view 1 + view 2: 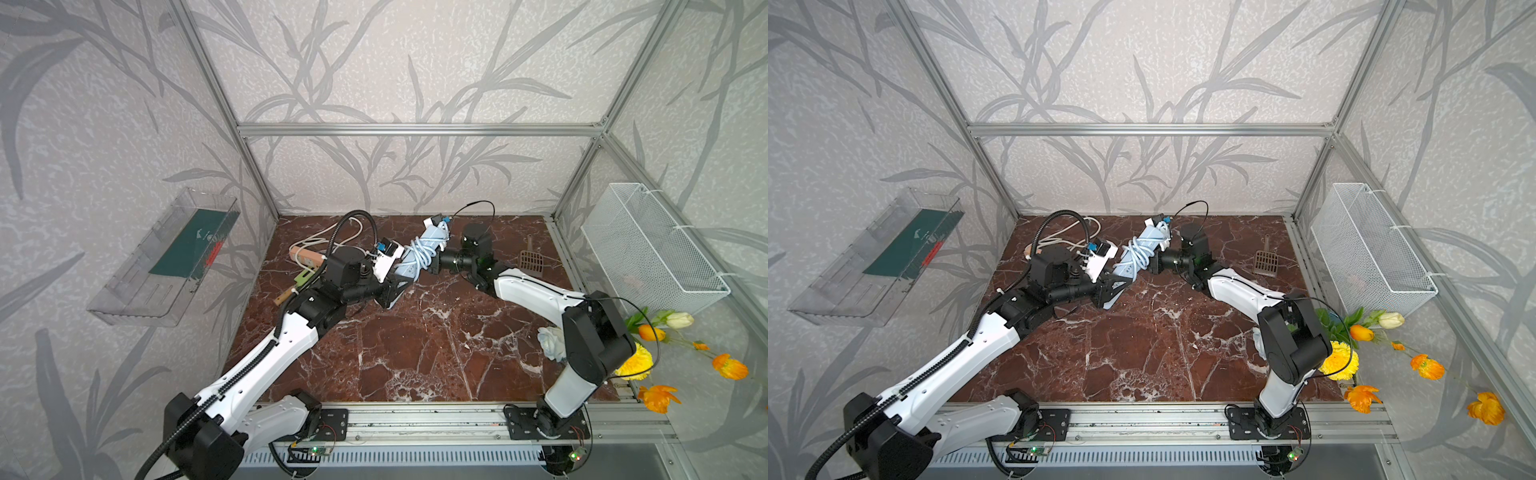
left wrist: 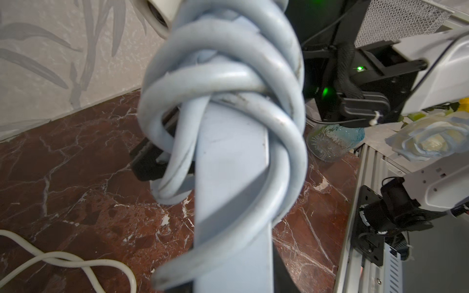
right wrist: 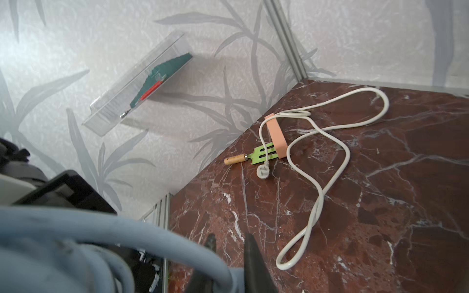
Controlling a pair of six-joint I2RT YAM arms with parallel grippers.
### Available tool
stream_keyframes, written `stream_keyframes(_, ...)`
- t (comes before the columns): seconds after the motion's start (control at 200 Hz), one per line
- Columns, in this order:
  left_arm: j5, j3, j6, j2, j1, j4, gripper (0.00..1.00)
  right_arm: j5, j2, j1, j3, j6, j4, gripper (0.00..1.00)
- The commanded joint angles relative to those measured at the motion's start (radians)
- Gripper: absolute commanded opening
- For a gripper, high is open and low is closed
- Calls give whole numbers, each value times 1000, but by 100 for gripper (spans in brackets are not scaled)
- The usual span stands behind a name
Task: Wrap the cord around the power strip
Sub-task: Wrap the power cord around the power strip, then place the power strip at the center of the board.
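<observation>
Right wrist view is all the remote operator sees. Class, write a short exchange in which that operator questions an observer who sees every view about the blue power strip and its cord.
Operator: All I get is blurred blue cord up close. What is holding the power strip?
Observer: The left gripper is shut on the end of the power strip nearer the robot's base.
Operator: How far along is the wrapping?
Observer: The cord circles the middle of the power strip in several overlapping loops. They show sharply in the left wrist view.
</observation>
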Motion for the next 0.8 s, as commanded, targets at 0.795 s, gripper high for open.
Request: stream_keyframes(0.795,-430,22,-692,538,-150,386,0,827,-320,41,18,38,-1019,0)
